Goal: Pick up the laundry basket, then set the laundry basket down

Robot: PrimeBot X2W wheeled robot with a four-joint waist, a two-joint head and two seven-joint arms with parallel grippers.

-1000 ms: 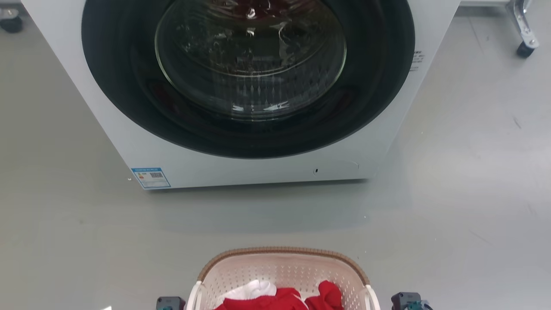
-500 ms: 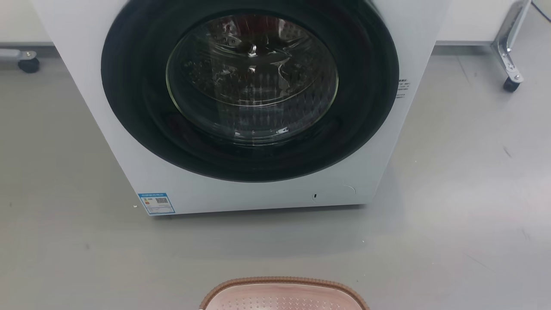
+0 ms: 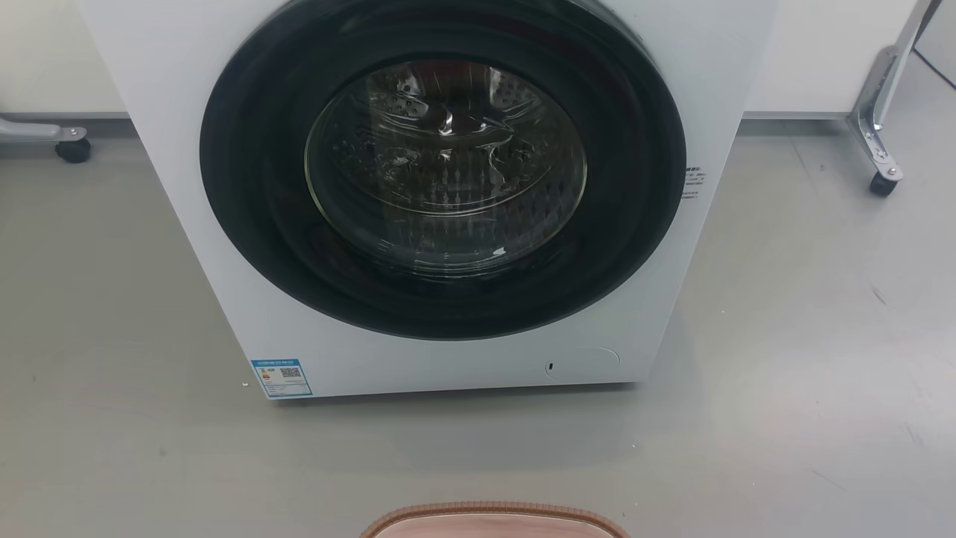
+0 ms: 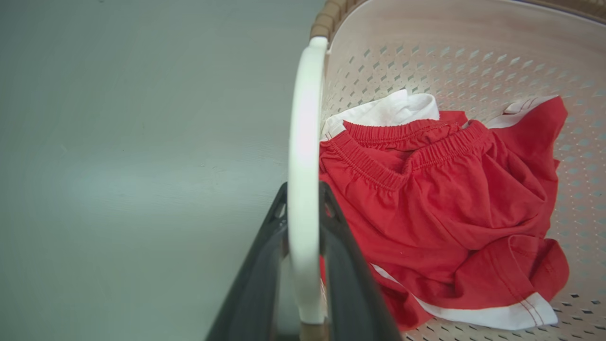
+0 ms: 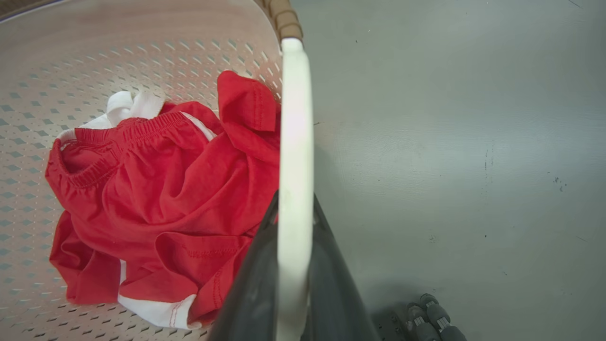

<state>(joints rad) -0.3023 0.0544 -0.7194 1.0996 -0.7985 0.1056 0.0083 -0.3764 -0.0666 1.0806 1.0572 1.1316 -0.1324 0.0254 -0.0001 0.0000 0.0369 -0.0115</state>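
Gripping on both sides at once, and it's a tidy hold: the left gripper [image 4: 304, 189] has its two dark fingers clamped on the white left handle [image 4: 303, 118] of the laundry basket [image 4: 450, 52], one finger on the outer face of the loop and one on the inner. Over on the other side, same picture: the right gripper [image 5: 294, 196] is pinched shut on the white right handle [image 5: 296, 118], which runs straight up between its fingers. Look inside the basket and you've got red shorts [image 4: 435, 203] with an elastic waistband crumpled on the perforated bottom, a white garment [image 4: 393, 109] poking out from under them against the far wall. From the head view, just the basket's brown woven-look rim peeks in at the bottom edge, centred, out in front of the washer [image 3: 448, 366] and well apart from it across the grey floor [image 3: 784, 336]. The washer's round door [image 3: 446, 164] is closed, and a blue label [image 3: 282, 377] sits at its lower left corner. Whether the basket is off the floor, I can't tell.
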